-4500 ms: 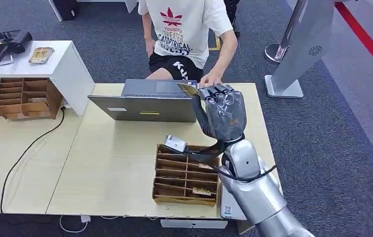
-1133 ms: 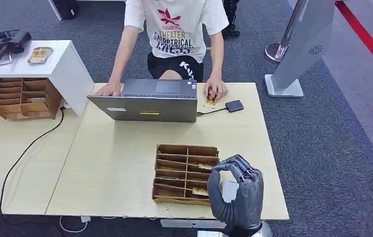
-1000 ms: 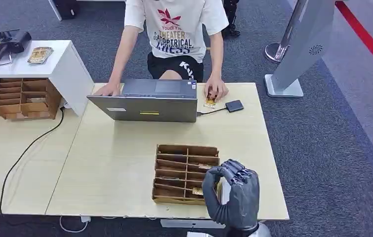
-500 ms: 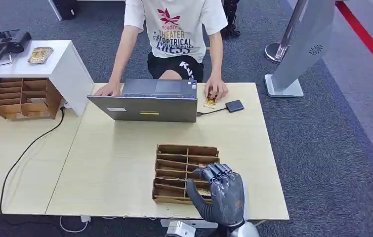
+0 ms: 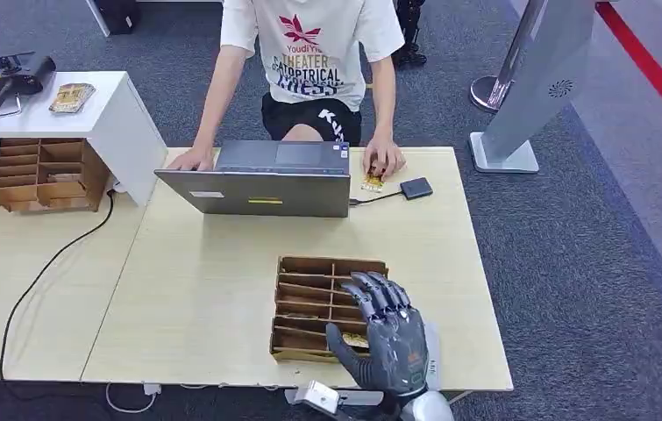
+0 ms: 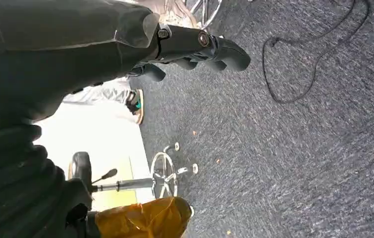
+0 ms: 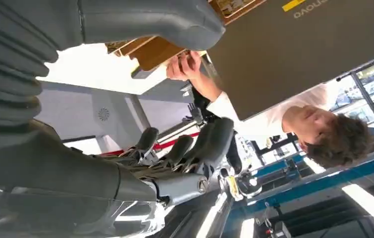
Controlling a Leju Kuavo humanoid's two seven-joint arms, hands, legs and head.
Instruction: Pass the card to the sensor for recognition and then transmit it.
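Observation:
My right hand [image 5: 382, 338] hovers over the near right part of the cardboard organizer [image 5: 309, 303] with its fingers spread and nothing in it. In the right wrist view its thumb [image 7: 150, 20] and fingers [image 7: 194, 148] stand well apart. A yellowish card [image 5: 358, 340] shows in a near slot beside the thumb. At the far side of the table another card [image 5: 372, 182] lies under the person's hand [image 5: 383, 163], next to the small black sensor [image 5: 416, 188] wired to the laptop [image 5: 257, 180]. My left hand [image 6: 189, 42] hangs over the carpet, holding nothing, fingers loosely extended.
The person sits behind the laptop with both hands on the table. A second organizer [image 5: 42, 174] stands on the left table by a white cabinet [image 5: 108, 123] that bears a black device [image 5: 3, 74] and a card stack [image 5: 73, 95]. A grey kiosk [image 5: 533, 88] stands at the far right.
My right hand came back from the laptop, where it held up a card, to the organizer. In the last second it shifted left over the slots and uncurled its fingers.

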